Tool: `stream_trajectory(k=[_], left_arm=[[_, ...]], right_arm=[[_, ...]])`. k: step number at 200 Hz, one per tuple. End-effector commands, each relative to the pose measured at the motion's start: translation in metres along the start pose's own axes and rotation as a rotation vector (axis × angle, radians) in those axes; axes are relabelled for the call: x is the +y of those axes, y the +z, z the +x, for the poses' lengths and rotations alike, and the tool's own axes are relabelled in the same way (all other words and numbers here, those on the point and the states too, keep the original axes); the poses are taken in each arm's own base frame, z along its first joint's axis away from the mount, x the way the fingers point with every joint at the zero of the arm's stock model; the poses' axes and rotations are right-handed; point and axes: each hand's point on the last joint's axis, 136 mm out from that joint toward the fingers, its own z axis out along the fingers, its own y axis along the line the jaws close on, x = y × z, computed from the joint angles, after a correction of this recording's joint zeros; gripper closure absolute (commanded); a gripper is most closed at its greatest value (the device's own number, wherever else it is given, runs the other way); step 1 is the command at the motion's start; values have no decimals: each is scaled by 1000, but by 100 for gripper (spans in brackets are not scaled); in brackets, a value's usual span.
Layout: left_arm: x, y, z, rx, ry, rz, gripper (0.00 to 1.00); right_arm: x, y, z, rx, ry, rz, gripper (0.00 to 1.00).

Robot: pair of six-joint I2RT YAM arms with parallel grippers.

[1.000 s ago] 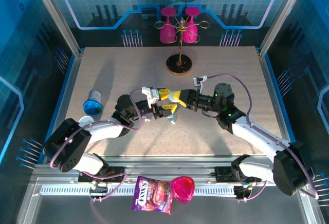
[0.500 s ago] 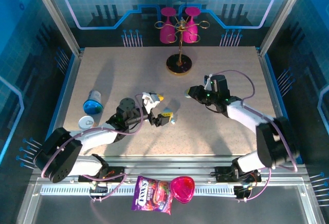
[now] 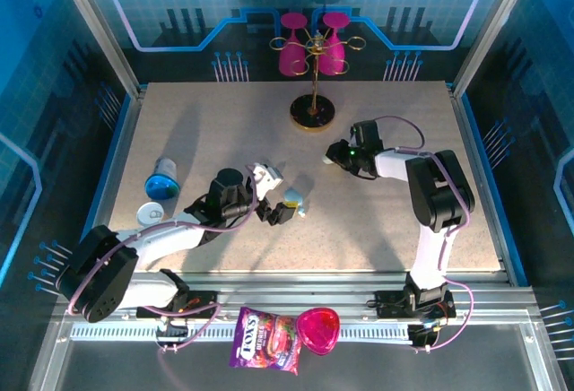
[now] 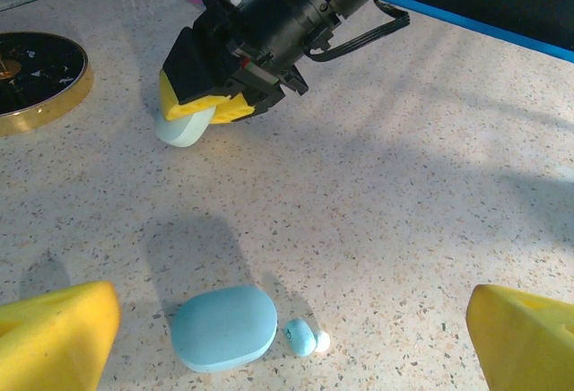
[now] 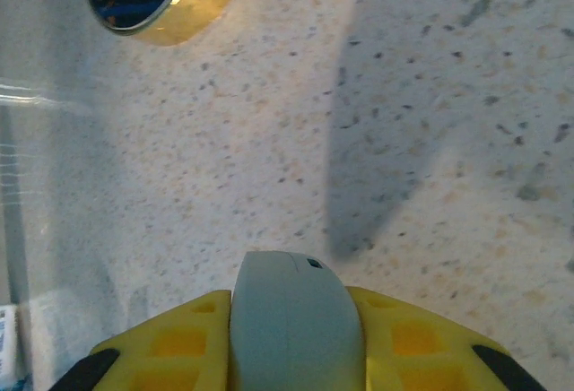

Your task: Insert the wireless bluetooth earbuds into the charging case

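As the overhead camera has it: the left pincer (image 3: 280, 195) stands wide well above the speckled beige worktop (image 3: 206, 131), with a pale blue pebble-shaped plastic case (image 3: 292, 199) between its fingers and a small teal plastic earbud (image 3: 303, 212) just beside that case.
Right arm, same view: the right pincer (image 3: 334, 157) sits low near the gold-rimmed black round stand base (image 3: 313, 115), well apart from the left; its load is too small to make out here.
Left wrist view, near: yellow fingertips (image 4: 54, 333) are spread to the lower corners and hold nothing. The pale blue case lies flat with its lid shut. The teal earbud is at its right end, with a tiny whitish bud (image 4: 322, 342) against it.
Left wrist view, beyond: the right pincer is clamped on a pale mint pebble-shaped case (image 4: 182, 129). Whether its lower end touches the worktop or hangs just over it cannot be told.
Right wrist view: the mint case sits edge-up between yellow pads (image 5: 179, 346), narrowly gripped, with no open lid to be seen.
Step in hand: by the look of it, the right pincer is setting down the mint case. Both buds are loose and both cases are closed, so nothing is inserted yet.
Next move calls for: probably a lid raised first, then a fine pinch on a bud that is small, smooth and apt to skid away.
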Motion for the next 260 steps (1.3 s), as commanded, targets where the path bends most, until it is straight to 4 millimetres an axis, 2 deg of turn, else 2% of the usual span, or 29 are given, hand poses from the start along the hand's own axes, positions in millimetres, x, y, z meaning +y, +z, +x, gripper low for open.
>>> stream_trajectory(k=[1,44,66,91,109,115,120,151,177,222,260], left_arm=[[1,-1,-18,-30,27,-13,1],[9,-3,-28,-58,25,-62,0],[20,-8,-34,-92,-12,-128,1],[34,-11,-30,-114,-105,-200,1],[43,-14,-26,-116,-165,-243,1],[45,-15,-26,-119,-185,-253,1],[47,-15,-26,-122,-200,-261,1],[51,-21,-34,-144,-218,-281,1],[55,-26,-32,-133,-234,-296,1],[59,-41,-22,-114,-266,-326,1],[66,-54,-13,-89,-307,-360,1]], right_arm=[[-6,-1,-15,-33,12,12,72],[-10,-34,-21,-94,-49,61,34],[-7,-57,-20,-135,-121,90,22],[2,-76,-14,-179,-244,124,9],[16,-87,-4,-210,-333,106,7],[27,-91,-3,-228,-366,88,6],[24,-92,6,-219,-391,94,6],[54,-106,31,-222,-587,65,5],[76,-112,55,-199,-729,36,5],[103,-109,100,-157,-931,-40,5],[111,-95,134,-83,-1011,-95,6]])
